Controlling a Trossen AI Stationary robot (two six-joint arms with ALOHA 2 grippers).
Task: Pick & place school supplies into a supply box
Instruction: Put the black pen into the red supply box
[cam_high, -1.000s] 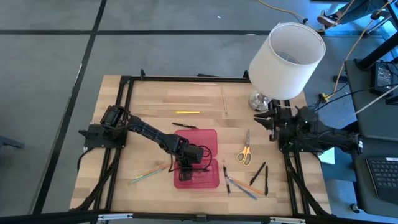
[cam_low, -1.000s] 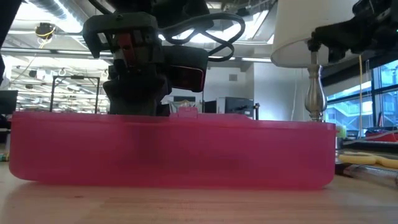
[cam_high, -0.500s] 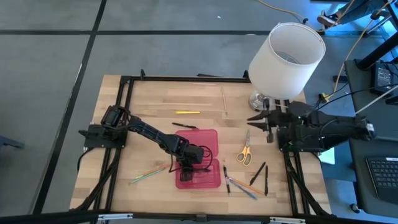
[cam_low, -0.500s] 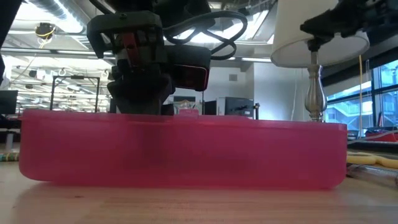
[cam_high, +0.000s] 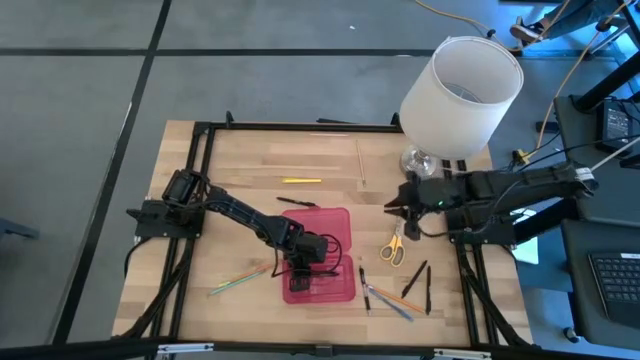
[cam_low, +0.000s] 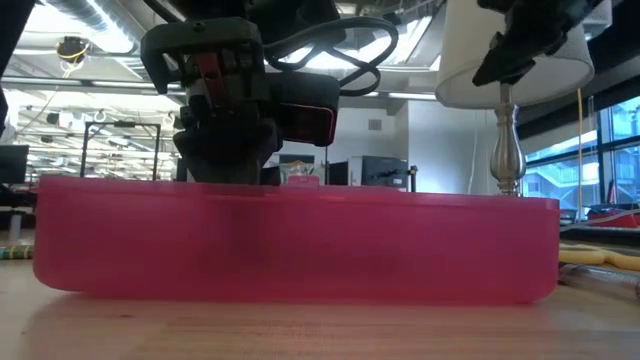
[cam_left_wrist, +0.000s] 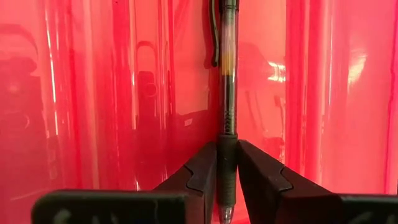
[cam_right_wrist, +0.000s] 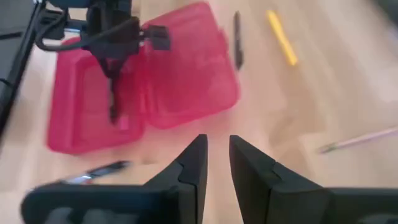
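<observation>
Left pincer (cam_left_wrist: 227, 180) lowered into red-pink supply box (cam_high: 318, 252), frame centre, clamped on black pen (cam_left_wrist: 227, 93). Right pincer (cam_high: 392, 207) hovers right of centre above yellow-handled scissors (cam_high: 392, 243), fingers slightly apart, empty.

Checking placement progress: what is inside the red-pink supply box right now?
Inside the supply box, a black pen is clamped by the left gripper. The arm covers part of the interior, so other contents can't be confirmed.

light: bright, even overhead
glare: streaks on the red box (cam_left_wrist: 323, 93) at 3 o'clock
blur: right wrist view smeared throughout
backlight: low view, arm dark
</observation>
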